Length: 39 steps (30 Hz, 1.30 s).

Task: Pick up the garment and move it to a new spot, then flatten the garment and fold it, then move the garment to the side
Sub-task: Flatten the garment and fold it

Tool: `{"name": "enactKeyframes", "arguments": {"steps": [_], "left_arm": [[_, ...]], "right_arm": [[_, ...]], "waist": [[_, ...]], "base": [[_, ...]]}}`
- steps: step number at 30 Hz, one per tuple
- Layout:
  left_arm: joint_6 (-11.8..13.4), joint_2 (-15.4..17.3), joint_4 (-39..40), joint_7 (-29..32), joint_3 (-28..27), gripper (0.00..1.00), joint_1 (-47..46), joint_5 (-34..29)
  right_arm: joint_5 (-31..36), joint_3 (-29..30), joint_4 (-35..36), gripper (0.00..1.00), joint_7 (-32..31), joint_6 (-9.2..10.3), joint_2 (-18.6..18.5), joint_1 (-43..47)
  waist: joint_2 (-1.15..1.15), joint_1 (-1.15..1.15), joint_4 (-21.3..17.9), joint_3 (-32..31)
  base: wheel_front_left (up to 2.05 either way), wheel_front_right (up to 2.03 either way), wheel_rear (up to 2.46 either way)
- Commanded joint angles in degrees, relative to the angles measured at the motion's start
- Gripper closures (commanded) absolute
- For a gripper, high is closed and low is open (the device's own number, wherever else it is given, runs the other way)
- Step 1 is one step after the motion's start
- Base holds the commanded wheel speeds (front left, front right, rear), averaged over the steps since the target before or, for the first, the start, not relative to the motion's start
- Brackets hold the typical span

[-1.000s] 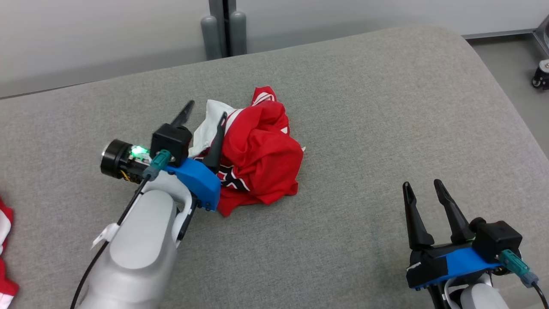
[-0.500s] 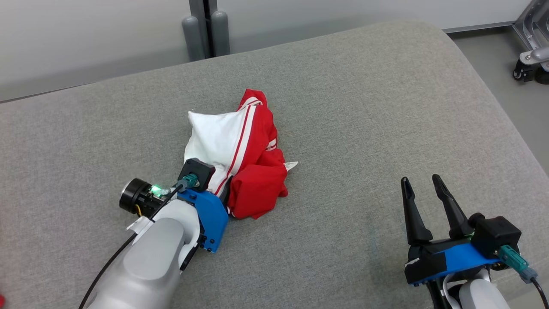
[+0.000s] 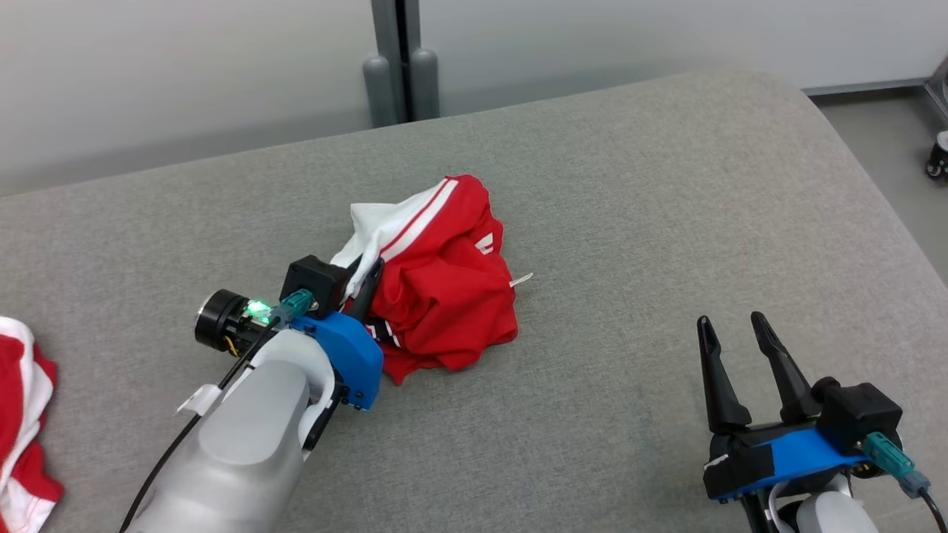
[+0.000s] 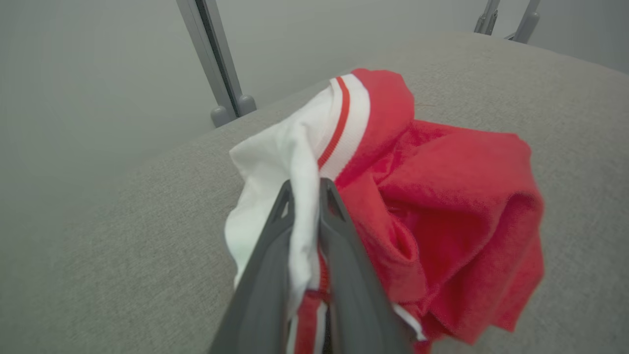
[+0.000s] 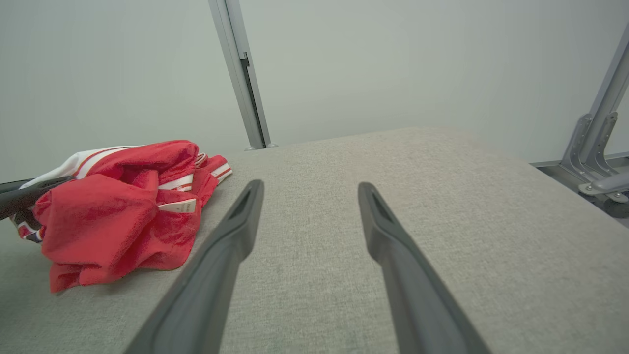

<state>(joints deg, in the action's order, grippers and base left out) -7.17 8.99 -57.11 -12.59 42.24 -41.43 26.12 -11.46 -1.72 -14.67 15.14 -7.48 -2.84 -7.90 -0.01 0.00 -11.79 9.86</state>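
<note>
**Fingers point(image 4: 344, 241) of the left gripper point(image 4: 305, 188) pinched on a white fold of the jersey**

The two dark fingers stand narrow, with a single white layer of the crumpled red-and-white jersey point(image 4: 442, 196) caught between them, close beside a red-striped ribbed band (whether collar or cuff cannot be told). In the head view the left gripper point(image 3: 364, 270) sits at the left edge of the jersey point(image 3: 444, 296), whose bulk rests in a heap near the middle of the table point(image 3: 666, 222). The right gripper point(image 3: 729, 322) hovers over bare table well apart from the heap, its fingers spread wide and holding nothing.

Step in hand, as judged: picking up the jersey to carry it to a new spot. Since only one thin layer is held, the lift should be slow and high enough for the hanging bulk to clear the table; a jerk could pull the fold free. The bare stretch toward the right gripper looks the roomiest place to set it down for flattening.

Materials: the jersey is a soft, matte knit, limp and deeply creased, with a small white label point(image 5: 179, 206) and dark patterned trim point(image 3: 381, 333). The table is padded, round-cornered and covered in coarse grey weave, likely to drag on cloth. A second red-and-white garment point(image 3: 22, 414) lies at its left edge.
</note>
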Motion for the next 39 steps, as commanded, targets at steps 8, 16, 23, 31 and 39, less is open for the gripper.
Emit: {"name": "enactKeyframes", "arguments": {"steps": [8,16,23,31,39], "left_arm": [[4.1,2.8,9.8,-2.7,-5.8,1.00,7.1,1.5],[8.5,4.7,24.6,-2.7,-13.1,1.00,23.6,1.7],[10.4,3.3,29.6,-2.7,-16.7,1.00,33.3,2.6],[10.7,1.5,36.1,-2.7,-21.7,0.00,38.2,-1.3],[9.0,-1.1,47.4,-2.6,-30.7,0.00,39.9,-9.9]], "right_arm": [[0.4,0.2,-0.2,0.00,0.0,-0.03,-0.1,2.0],[0.8,0.6,-0.3,0.00,0.0,-0.03,-0.1,2.8],[0.5,0.3,-0.6,0.00,0.0,-0.03,-0.1,2.9],[0.3,0.0,-0.9,0.00,0.0,-0.03,-0.1,3.2],[0.2,-0.3,-1.1,0.00,0.0,-0.03,-0.1,3.3]], "waist": [[0.01,0.00,5.8,-2.7],[0.01,0.00,10.3,-3.7],[0.01,0.00,12.2,-3.9],[0.01,0.00,13.0,-4.3],[0.01,0.00,12.3,-5.2]], "base": [[0.00,0.00,0.00],[0.00,0.00,0.00],[0.00,0.00,0.00],[0.00,0.00,0.00],[0.00,0.00,0.00]]}}
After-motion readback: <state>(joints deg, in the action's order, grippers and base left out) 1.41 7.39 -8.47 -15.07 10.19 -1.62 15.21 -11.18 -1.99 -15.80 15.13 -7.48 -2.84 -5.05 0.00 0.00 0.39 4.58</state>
